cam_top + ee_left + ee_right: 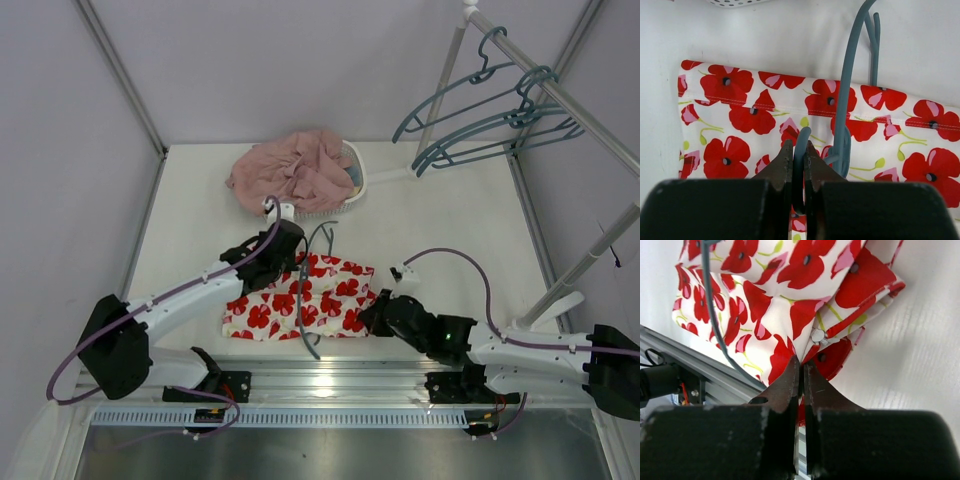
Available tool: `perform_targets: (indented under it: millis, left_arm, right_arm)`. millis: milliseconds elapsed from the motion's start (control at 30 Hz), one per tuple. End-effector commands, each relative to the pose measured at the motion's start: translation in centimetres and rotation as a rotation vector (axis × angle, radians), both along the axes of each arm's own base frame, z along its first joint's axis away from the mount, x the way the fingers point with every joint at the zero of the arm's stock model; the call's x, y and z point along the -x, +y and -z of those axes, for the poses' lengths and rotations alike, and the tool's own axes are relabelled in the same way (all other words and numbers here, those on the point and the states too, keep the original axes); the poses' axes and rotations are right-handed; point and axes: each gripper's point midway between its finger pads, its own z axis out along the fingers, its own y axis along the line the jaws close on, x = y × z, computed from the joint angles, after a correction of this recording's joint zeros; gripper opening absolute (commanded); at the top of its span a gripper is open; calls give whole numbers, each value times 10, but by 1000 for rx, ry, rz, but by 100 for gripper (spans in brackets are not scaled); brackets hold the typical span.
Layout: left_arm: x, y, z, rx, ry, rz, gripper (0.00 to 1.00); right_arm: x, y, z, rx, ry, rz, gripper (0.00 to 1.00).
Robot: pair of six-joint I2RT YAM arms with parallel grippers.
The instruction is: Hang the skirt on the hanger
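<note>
**Skirt** [262,315]: white with a red poppy print. It lies spread on the table [450,230] near the front edge, between the two arms. The left arm covers its far left corner in the top view.

**Hanger** [845,100]: teal-grey, lying across the skirt. From above it shows only as a thin dark line, so its full outline is hard to trace. In the left wrist view its far end is cut off by the frame.

**Left tool** [799,150]: jaws almost together, pinching a curved part of the hanger's wire. The tool body hides what lies beneath.

**Right tool** [802,364]: jaws fully closed on a bunched fold at the skirt's right edge. How much cloth is caught cannot be seen.

**Pink garment** [295,165]: heaped over a white basket [357,172] and hiding most of it.

**Spare hangers** [490,125]: hung on a rail [575,108] that runs out of frame.
</note>
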Motion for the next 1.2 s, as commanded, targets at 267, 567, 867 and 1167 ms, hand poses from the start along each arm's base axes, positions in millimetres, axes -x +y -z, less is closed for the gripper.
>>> perform_targets:
  millis: [267, 567, 867, 1167]
  left_arm:
    - [13, 50, -6, -192, 9, -50, 0]
    - [11, 51, -29, -222, -8, -16, 0]
    - [14, 52, -59, -205, -39, 14, 0]
    - [18, 53, -77, -215, -38, 51, 0]
  right_arm:
    - [-1, 7, 12, 35, 41, -107, 16]
    - [-11, -10, -62, 28, -3, -219, 75]
    - [-19, 52, -79, -53, -74, -345, 54]
    - [-27, 117, -14, -21, -89, -415, 41]
